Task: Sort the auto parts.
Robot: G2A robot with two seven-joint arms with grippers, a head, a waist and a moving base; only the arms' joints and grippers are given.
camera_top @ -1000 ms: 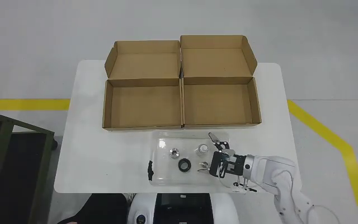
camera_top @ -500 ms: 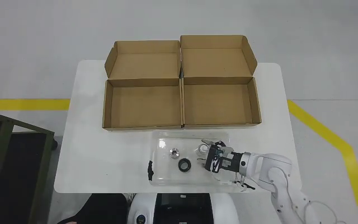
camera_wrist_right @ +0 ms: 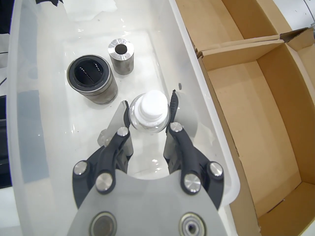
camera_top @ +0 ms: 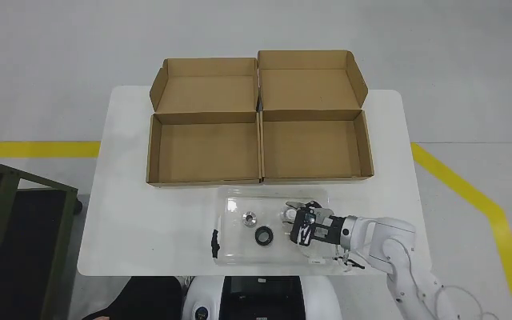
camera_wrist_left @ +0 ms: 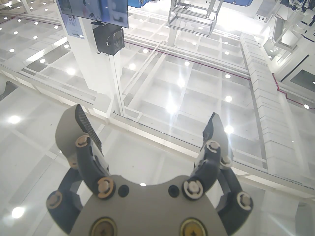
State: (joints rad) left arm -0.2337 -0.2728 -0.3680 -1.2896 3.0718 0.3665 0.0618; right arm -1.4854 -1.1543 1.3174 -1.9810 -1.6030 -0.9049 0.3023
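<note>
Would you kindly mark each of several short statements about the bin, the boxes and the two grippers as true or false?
1. The right gripper has its jaws against either side of the white-capped part in the clear bin. True.
2. Both cardboard boxes hold parts. False: both are empty.
3. The left gripper has its jaws shut. False: they are open, holding nothing.
4. The large bearing and the small metal cylinder stand upright in the bin. True.
</note>
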